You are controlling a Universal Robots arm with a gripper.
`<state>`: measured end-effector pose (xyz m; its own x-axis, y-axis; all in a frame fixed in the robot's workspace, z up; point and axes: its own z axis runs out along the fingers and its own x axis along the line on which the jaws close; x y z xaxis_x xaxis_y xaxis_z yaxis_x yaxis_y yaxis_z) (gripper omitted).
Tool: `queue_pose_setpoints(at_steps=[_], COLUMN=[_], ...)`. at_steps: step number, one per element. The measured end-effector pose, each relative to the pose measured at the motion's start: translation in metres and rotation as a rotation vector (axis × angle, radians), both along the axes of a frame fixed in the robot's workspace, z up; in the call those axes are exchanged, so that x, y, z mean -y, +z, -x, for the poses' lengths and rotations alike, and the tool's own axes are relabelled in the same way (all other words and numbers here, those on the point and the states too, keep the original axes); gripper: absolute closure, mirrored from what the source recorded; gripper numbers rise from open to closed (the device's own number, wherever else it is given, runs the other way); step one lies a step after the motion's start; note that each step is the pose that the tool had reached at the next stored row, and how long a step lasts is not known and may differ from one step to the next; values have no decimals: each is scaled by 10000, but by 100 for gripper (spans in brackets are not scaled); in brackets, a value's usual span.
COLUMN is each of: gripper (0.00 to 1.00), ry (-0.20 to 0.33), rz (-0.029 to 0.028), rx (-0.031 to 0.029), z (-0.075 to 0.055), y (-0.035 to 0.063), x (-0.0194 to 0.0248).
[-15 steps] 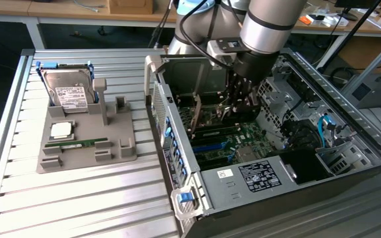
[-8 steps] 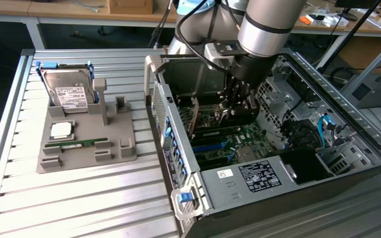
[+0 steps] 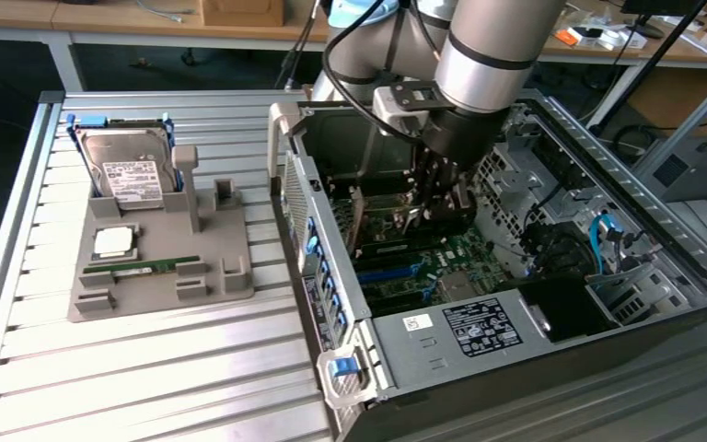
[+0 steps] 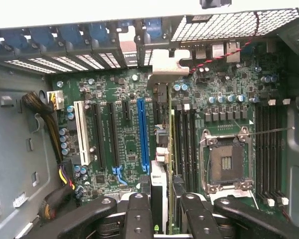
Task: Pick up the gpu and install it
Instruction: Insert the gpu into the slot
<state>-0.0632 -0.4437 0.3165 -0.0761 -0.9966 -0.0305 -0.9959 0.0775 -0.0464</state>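
the fingers (image 4: 162, 211) are closed on the gpu (image 4: 170, 149), holding it edge-on and upright inside the open computer case (image 3: 329, 304), above the motherboard (image 4: 124, 144) just beside the blue slot (image 4: 143, 132); the hard drive (image 3: 126, 166) rests in the grey holder (image 3: 157, 276) on the desk (image 3: 144, 368)

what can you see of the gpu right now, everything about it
The gpu is seen edge-on in the wrist view: a thin card standing upright, clamped between the fingers of the gripper, with its pale metal bracket at the far end near the case's rear slots. It hangs over the green motherboard, beside the long blue slot. Whether it touches the board can't be told.
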Motion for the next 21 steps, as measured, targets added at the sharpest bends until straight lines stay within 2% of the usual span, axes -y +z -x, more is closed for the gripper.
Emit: queue_pose_setpoints(at_steps=[6, 12, 16, 18, 21], gripper=[73, 73, 73, 73, 73], ry=[8, 15, 15, 15, 14], rz=[1, 132, 164, 219, 205], rx=[0, 0, 0, -1, 1], z=[33, 40, 40, 40, 40], y=[-57, -67, -68, -75, -78], x=[18, 18, 18, 18, 18])
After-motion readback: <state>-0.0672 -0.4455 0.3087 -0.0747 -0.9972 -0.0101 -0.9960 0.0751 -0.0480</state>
